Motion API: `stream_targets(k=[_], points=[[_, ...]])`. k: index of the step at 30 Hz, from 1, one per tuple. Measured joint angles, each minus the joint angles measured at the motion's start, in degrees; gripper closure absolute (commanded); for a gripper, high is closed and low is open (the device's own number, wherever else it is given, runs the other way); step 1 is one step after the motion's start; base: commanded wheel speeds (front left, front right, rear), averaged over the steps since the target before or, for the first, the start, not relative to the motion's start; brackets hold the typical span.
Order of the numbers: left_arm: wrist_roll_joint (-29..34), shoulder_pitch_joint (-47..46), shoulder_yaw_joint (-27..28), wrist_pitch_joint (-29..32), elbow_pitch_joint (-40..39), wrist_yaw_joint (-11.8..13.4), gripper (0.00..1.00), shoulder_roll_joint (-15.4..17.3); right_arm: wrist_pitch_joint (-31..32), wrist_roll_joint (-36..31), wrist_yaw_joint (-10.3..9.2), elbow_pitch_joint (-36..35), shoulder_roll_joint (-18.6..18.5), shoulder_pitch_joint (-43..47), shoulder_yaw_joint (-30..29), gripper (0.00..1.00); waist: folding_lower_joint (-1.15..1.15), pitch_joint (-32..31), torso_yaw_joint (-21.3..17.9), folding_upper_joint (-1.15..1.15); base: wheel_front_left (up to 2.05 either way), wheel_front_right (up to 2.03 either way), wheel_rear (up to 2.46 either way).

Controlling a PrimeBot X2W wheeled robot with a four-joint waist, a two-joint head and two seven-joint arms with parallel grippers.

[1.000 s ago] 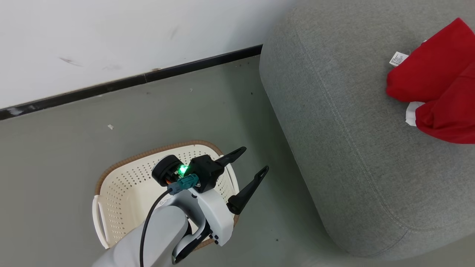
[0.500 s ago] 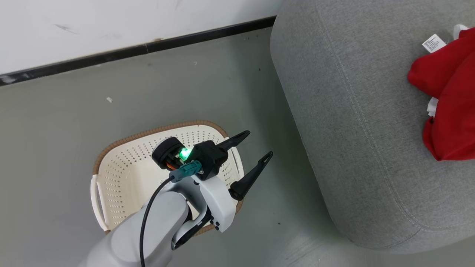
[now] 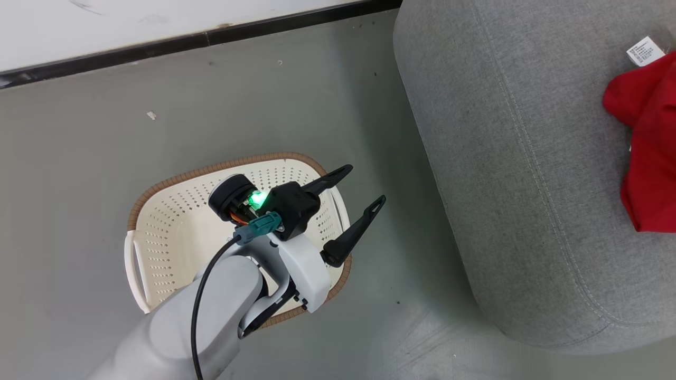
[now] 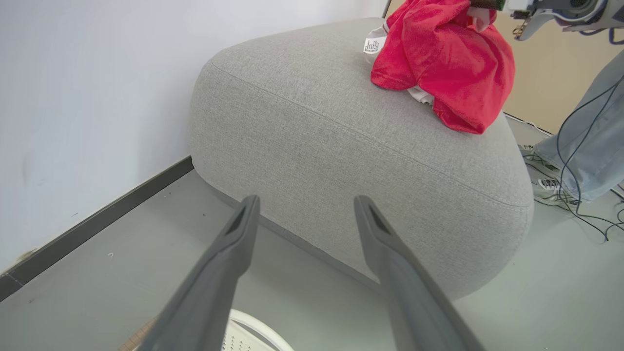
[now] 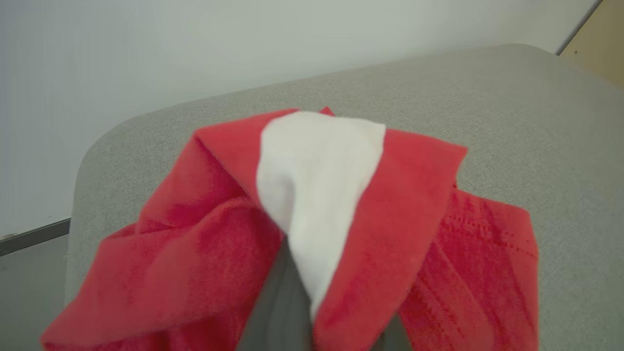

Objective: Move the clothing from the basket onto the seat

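Seat (image 3: 501, 158): grey, cut off at frame edge. Clothing (image 3: 649, 158): red, on the seat, partly out of frame. Basket (image 3: 174, 232): on floor (image 3: 95, 158) beside seat, interior partly hidden by left arm (image 3: 211, 316). Left tool (image 3: 364, 184): released, over basket rim. Right tool (image 5: 280, 297): clenched on clothing, fingertips buried in fabric

Red clothing (image 4: 453, 63) crumpled on grey seat (image 4: 341, 146), cream perforated basket (image 3: 174, 227) upright beside it
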Motion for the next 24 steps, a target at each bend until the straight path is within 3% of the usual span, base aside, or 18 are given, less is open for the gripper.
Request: stream_targets(k=[6, 15, 16, 17, 19, 20, 21, 22, 24], points=[[0.08, -0.18, 0.10, -0.03, 0.13, -0.10, 0.00, 0.52, 1.35, 0.10, 0.00, 2.79, 2.20, 0.00, 1.51, 1.00, 0.00, 0.31, -0.03, 0.00, 0.00, 0.00, 0.00], [0.08, -0.18, 0.11, -0.31, 0.53, -0.33, 0.00, 0.49, 1.14, 0.63, 0.00, 4.24, 2.14, -0.47, 1.56, 1.00, 0.00, -0.43, -0.41, 0.00, 0.00, 0.00, 0.00], [0.08, -0.18, 0.11, -0.45, 0.59, -0.33, 0.00, 0.49, 0.99, 0.64, 0.00, 4.28, 2.12, -0.71, 1.56, 0.93, 0.00, -0.55, -0.45, 0.00, 0.00, 0.00, 0.00], [0.08, -0.18, 0.11, -0.57, 0.63, -0.33, 0.00, 0.49, 0.91, 0.64, 0.00, 4.34, 2.09, -1.02, 1.58, 0.77, 0.00, -0.68, -0.50, 0.00, 0.00, 0.00, 0.00], [0.08, -0.19, 0.11, -0.64, 0.73, -0.35, 0.00, 0.49, 0.79, 0.69, 0.00, 4.36, 2.04, -1.24, 1.64, 0.54, 0.00, -0.96, -0.61, 0.00, 0.00, 0.00, 0.00], [0.08, -0.20, 0.11, -0.73, 0.81, -0.36, 0.00, 0.49, 0.74, 0.70, 0.00, 4.48, 2.05, -1.23, 1.71, 0.25, 0.00, -1.11, -0.67, 0.00, 0.00, 0.00, 0.00], [0.08, -0.20, 0.10, -1.03, 0.92, -0.38, 0.00, 0.47, 0.73, 0.76, 0.00, 4.61, 2.04, -1.22, 1.82, 0.11, 0.00, -1.28, -0.73, 0.00, 0.00, 0.00, 0.00], [0.08, -0.21, 0.10, -1.08, 1.00, -0.38, 0.00, 0.45, 0.65, 0.79, 0.00, 4.67, 2.03, -1.22, 1.94, 0.03, 0.00, -1.46, -0.79, 0.00, 0.00, 0.00, 0.00], [0.07, -0.21, 0.07, -1.37, 1.18, -0.40, 0.00, 0.41, 0.38, 0.79, 0.00, 4.68, 2.00, -1.22, 2.30, 0.00, 0.00, -1.85, -0.92, 0.00, 0.00, 0.00, 0.00]])
